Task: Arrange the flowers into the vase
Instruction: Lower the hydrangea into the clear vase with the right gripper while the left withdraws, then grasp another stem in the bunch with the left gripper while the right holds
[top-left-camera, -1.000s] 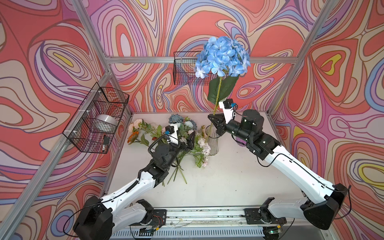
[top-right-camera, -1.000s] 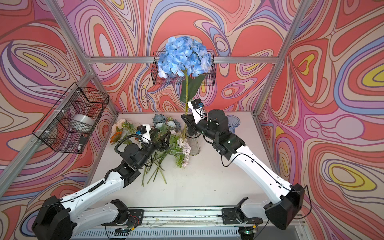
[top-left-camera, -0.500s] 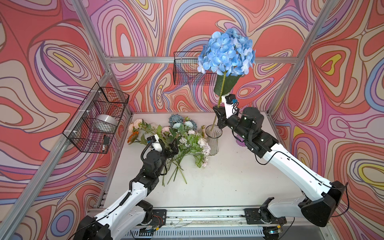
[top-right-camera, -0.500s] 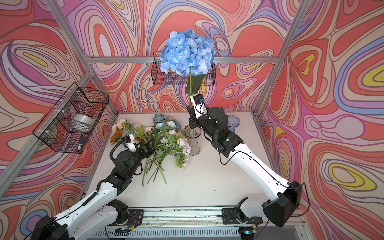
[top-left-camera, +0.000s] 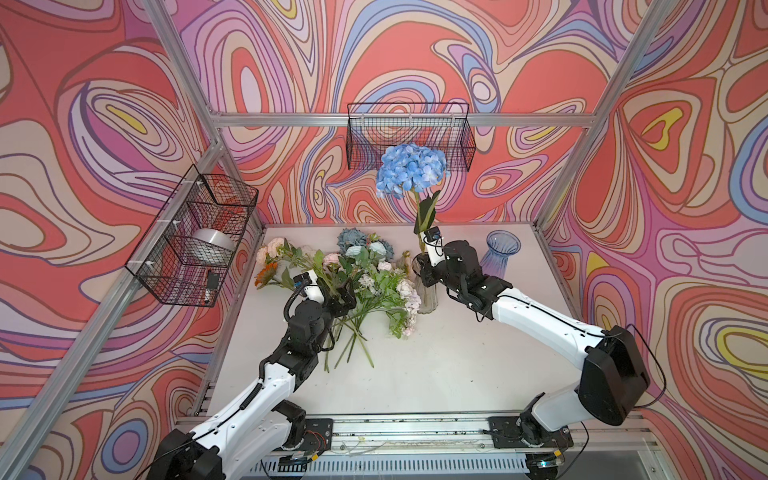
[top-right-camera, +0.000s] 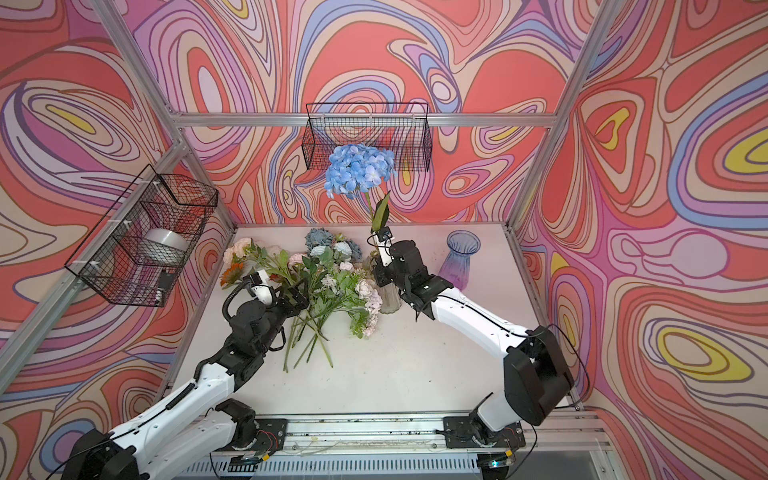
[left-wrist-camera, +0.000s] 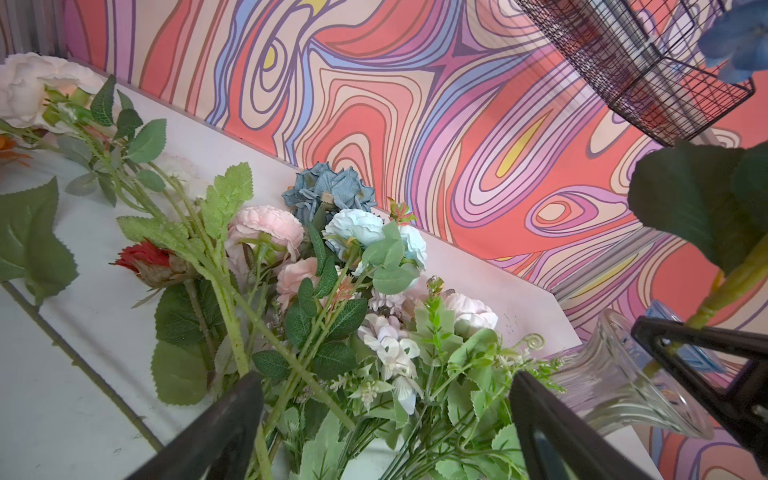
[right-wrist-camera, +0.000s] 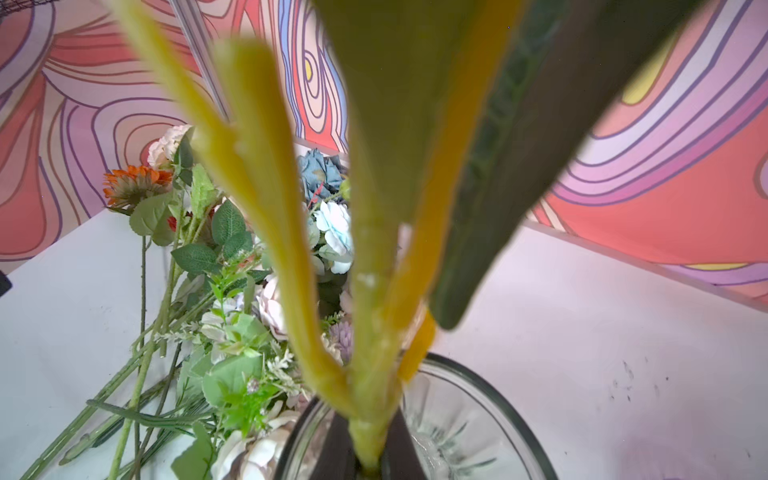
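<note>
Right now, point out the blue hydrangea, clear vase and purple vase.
blue hydrangea (top-left-camera: 411, 170), in a top view, on the bloom
clear vase (top-left-camera: 428, 300), in a top view, on the lower body
purple vase (top-left-camera: 496, 262), in a top view, on the body

This is a robot test cell in a lab. An aluminium frame (top-left-camera: 282, 119) boxes in a white table (top-left-camera: 436, 374), and its walls (top-left-camera: 415, 50) are covered in printed swirls. A left arm (top-left-camera: 249, 403) and a right arm (top-left-camera: 540, 324) stand on a rail (top-left-camera: 415, 426) at the front, with their cables exposed. Wire baskets (top-left-camera: 409, 137) hang from the frame.
</note>
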